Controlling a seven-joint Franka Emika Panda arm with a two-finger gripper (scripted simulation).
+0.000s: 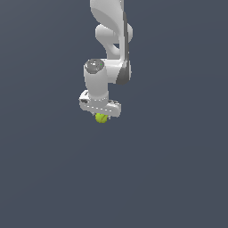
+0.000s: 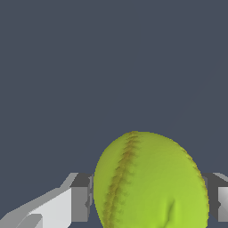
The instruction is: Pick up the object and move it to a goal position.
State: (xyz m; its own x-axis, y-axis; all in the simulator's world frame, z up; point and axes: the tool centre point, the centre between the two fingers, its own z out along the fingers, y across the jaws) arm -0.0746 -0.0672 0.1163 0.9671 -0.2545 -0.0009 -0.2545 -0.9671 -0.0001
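Currently the yellow-green ball (image 1: 101, 118) sits between the fingers of the white tool (image 1: 101, 116), reddish stitched seam visible in the wrist view (image 2: 151, 182). Tool pinches the ball: a dark pad (image 2: 81, 198) touches it on each side. The arm (image 1: 109, 49) hangs vertically above, wrist pointing down over a plain dark-grey background.
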